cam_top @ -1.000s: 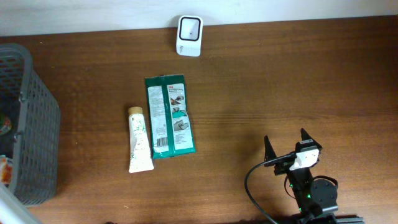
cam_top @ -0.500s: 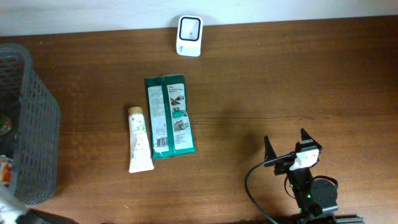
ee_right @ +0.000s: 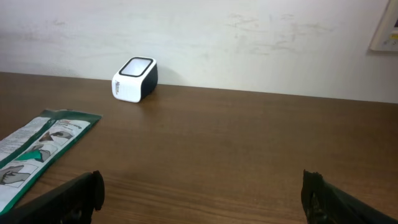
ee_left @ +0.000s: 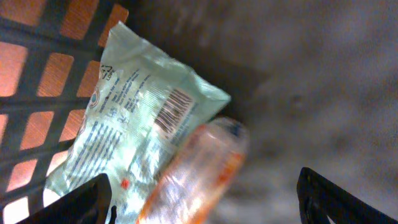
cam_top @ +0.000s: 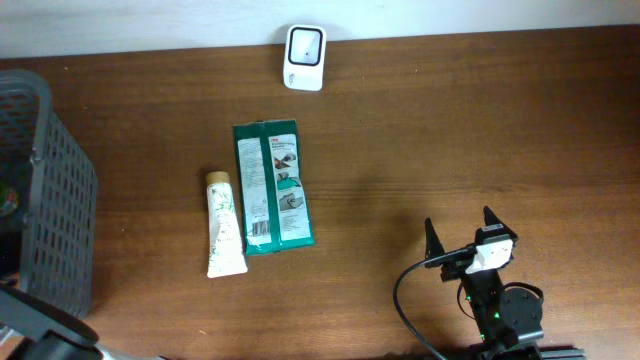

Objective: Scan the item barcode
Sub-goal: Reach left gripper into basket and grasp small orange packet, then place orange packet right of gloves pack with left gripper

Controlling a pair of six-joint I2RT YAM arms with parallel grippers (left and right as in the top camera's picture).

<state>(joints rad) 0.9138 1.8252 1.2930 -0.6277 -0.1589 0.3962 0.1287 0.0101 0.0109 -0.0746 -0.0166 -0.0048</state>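
In the left wrist view, a pale green packet (ee_left: 137, 118) with a barcode (ee_left: 176, 109) lies inside the grey basket (ee_left: 37, 37). A blurred orange-and-clear item (ee_left: 199, 168) lies across the packet. My left gripper (ee_left: 205, 199) hangs open over them; its fingers stand wide on either side of the orange item and do not touch it. The white scanner (cam_top: 304, 57) sits at the table's far edge. My right gripper (cam_top: 460, 222) is open and empty at the lower right, well above bare wood (ee_right: 202, 199), facing the scanner (ee_right: 134, 79).
A dark green flat packet (cam_top: 273, 186) and a cream tube (cam_top: 225, 224) lie side by side mid-table. The grey basket (cam_top: 55, 200) stands at the left edge. Part of the left arm (cam_top: 50, 335) shows in the bottom-left corner. A black cable (cam_top: 405, 300) loops by the right arm.
The left arm has come into the overhead view at the bottom-left corner beside the basket. The right arm and the things on the table have not moved.
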